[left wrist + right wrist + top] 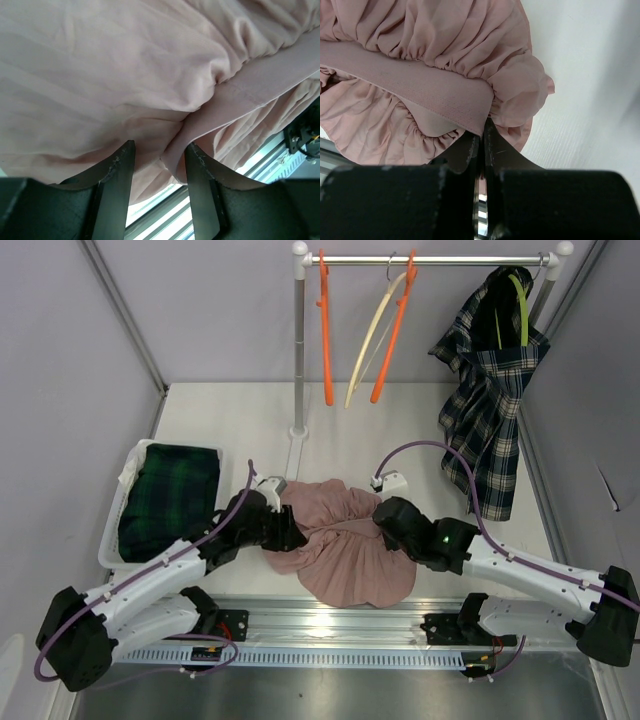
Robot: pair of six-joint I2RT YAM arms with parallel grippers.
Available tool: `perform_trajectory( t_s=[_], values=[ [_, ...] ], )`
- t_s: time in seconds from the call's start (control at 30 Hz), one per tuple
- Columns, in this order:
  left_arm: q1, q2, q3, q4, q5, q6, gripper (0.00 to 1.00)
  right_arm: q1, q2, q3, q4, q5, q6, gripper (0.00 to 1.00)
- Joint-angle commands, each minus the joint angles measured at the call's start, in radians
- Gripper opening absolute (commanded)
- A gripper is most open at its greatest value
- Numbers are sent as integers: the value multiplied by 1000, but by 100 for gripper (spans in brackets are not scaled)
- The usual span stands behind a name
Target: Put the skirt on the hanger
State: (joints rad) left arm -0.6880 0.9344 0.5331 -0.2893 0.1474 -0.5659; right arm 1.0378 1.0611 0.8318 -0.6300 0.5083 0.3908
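Note:
A pink gathered skirt [345, 545] lies crumpled on the table between my two arms. My right gripper [385, 520] is shut on the skirt's waistband [420, 92] at its right end. My left gripper [290, 537] is open at the skirt's left side, with a fold of the waistband [235, 97] between its fingers [120, 170]. Two orange hangers [326, 330] and a cream hanger [372, 335] hang empty on the rail [430, 259] at the back.
A plaid skirt [490, 390] on a yellow-green hanger hangs at the rail's right end. A white basket [112, 530] holding dark green plaid cloth stands at the left. The rack's white post [298, 350] stands behind the pink skirt. Grey walls close in both sides.

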Motion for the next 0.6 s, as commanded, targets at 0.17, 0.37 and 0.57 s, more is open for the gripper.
perform_trajectory(
  t_s=[0.17,0.37,0.57],
  values=[
    [-28,67,13,91,-43,-5,37,-12,0,-8,24,-17,14,6],
    [-28,113,112,35,-143,30,0,-82,-10,0,-3,-82,25,13],
    [-28,187,243,-56,-233,103,0,-183,-65,41,-66,-174,33,46]
  ],
)
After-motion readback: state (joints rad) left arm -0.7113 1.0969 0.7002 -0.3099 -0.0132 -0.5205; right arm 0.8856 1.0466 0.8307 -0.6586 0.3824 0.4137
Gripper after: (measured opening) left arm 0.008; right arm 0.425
